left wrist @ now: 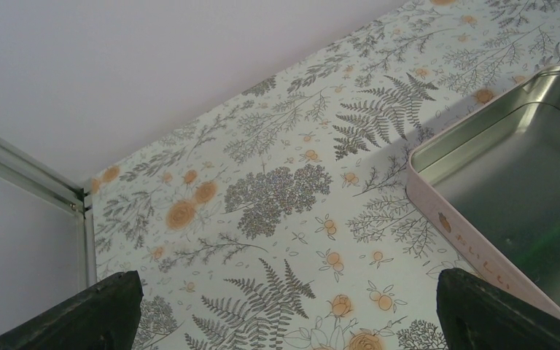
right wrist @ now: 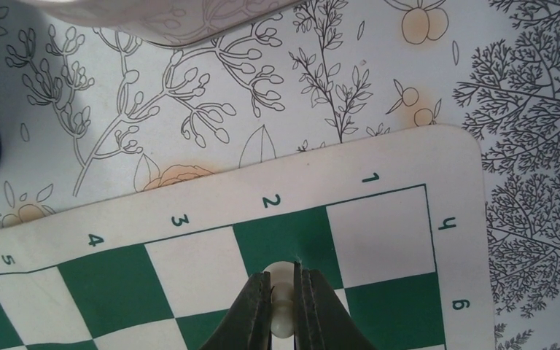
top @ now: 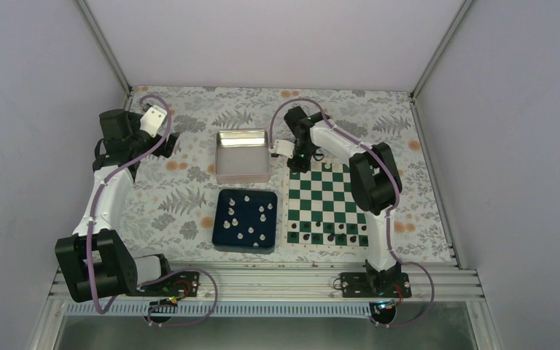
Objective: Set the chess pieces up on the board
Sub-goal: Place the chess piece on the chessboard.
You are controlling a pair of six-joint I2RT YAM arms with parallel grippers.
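Observation:
The green and white board (top: 328,200) lies at the right, and its numbered pale border (right wrist: 189,197) shows in the right wrist view. My right gripper (top: 297,163) hangs over the board's far left corner. It (right wrist: 282,273) is shut on a small white chess piece (right wrist: 282,302), just above a green square near the corner. Several more white chess pieces (top: 251,219) lie in the dark blue tray (top: 219,244). My left gripper (top: 169,138) is open over the patterned table at the far left, its fingers (left wrist: 109,306) wide apart with nothing between them.
A shiny metal tin (top: 242,154) stands behind the tray, right of the left gripper; its wall (left wrist: 445,219) is well clear of that gripper's right finger. Black pieces (top: 328,233) line the board's near rows. White walls and metal rails bound the table.

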